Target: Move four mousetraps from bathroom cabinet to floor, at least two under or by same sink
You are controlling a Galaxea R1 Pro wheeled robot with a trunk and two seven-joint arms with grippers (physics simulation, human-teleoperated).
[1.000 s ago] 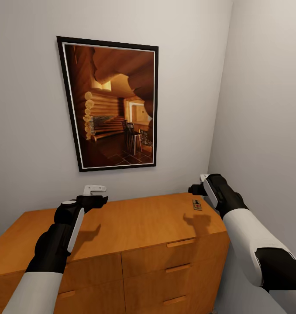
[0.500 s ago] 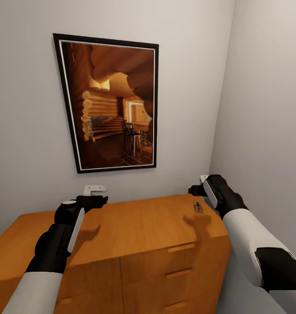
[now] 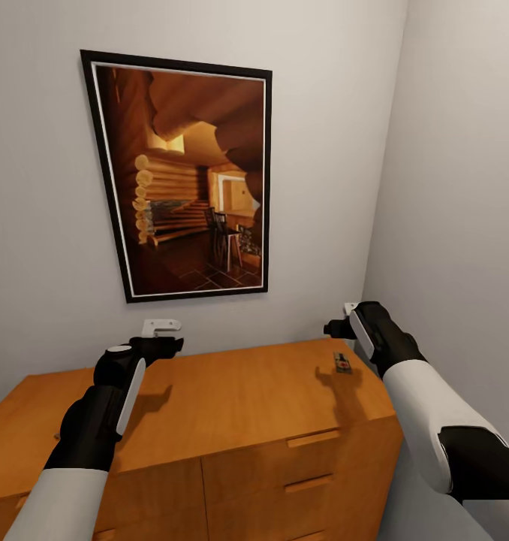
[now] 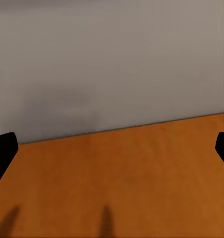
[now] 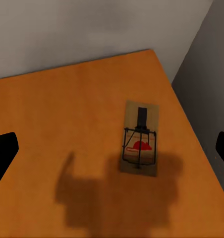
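One mousetrap (image 3: 342, 364), a small brown board with dark wire and a red mark, lies on the top of the orange-brown cabinet (image 3: 232, 398) near its back right corner. My right gripper (image 3: 340, 318) hovers just above and behind the trap, open and holding nothing. In the right wrist view the mousetrap (image 5: 140, 139) lies flat between the wide-spread fingertips (image 5: 3, 151), with the gripper's shadow over it. My left gripper (image 3: 168, 336) hangs open over the cabinet top's left half. The left wrist view looks along the bare cabinet top (image 4: 122, 178) to the grey wall.
A large black-framed picture (image 3: 187, 176) of a log interior hangs on the wall behind the cabinet. The grey side wall (image 3: 465, 188) stands close on the right, by the cabinet's right end. Drawer fronts with slim handles (image 3: 312, 438) face me.
The whole view has shifted: the camera moved, so the cabinet sits lower and the picture looks larger. Both arms hold the same pose, grippers still open.
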